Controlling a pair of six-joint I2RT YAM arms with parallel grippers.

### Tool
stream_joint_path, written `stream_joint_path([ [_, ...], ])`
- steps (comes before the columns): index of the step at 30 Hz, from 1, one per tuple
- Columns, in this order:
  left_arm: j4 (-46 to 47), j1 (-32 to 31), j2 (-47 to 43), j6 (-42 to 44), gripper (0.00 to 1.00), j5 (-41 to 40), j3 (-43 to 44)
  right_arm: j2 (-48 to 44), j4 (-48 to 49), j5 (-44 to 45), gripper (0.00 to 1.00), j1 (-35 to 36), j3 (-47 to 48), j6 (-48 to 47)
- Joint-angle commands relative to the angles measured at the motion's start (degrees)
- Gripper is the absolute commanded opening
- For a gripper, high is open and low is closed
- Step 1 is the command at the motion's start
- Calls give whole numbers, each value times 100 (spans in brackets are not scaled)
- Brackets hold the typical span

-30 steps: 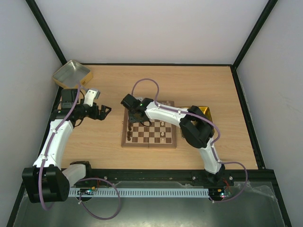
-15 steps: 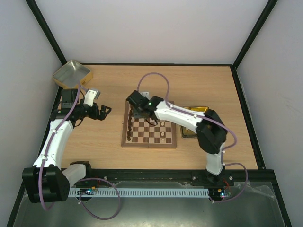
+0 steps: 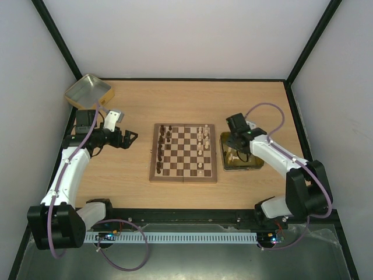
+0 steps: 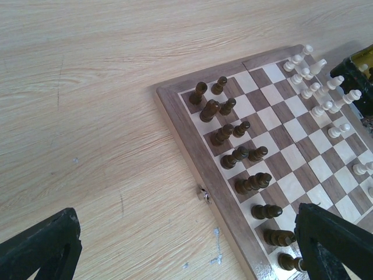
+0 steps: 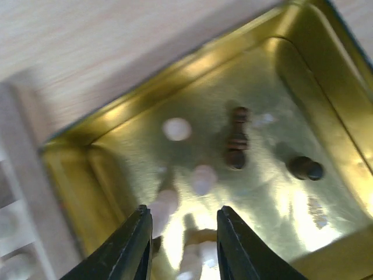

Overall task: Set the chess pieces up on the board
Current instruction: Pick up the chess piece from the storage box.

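Note:
The board (image 3: 183,179) lies mid-table. Dark brown pieces (image 3: 161,146) stand along its left side and pale pieces (image 3: 204,139) along its right side. In the left wrist view the dark pieces (image 4: 233,131) form two rows by the board's rim (image 4: 185,140), with the pale ones (image 4: 315,87) far off. My left gripper (image 3: 129,138) hovers left of the board, open and empty (image 4: 186,256). My right gripper (image 3: 238,146) hangs open and empty (image 5: 182,245) over the gold tray (image 5: 326,76), which holds two dark pieces (image 5: 237,137) and several blurred pale pieces (image 5: 203,178).
The gold tray (image 3: 256,166) sits just right of the board. A second gold tray (image 3: 88,90) stands at the far left corner. A small metal clasp (image 4: 203,195) sticks out of the board's rim. Black frame rails border the table.
My right arm has swung from over the board's far left corner across to the right, and now hangs over the gold tray. My left arm has not moved.

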Motion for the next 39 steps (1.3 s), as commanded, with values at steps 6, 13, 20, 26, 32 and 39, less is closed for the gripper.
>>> stream_joint_path([
  [6, -71, 16, 130, 94, 99, 131, -59, 22, 554, -720, 31, -883, -347, -180],
  [13, -71, 1, 209, 111, 99, 140, -62, 321, 726, -940, 30, -883, -375, -249],
  [20, -69, -27, 210, 111, 99, 147, -62, 450, 852, -920, 26, -901, -517, -251],
  [26, -66, -36, 219, 120, 99, 140, -62, 495, 845, -906, 25, -910, -595, -292],
  [32, -71, -45, 228, 111, 99, 137, -61, 546, 807, -867, 16, -916, -538, -350],
  [39, -66, -58, 259, 107, 99, 137, -63, 473, 542, -739, 10, -922, -313, -436],
])
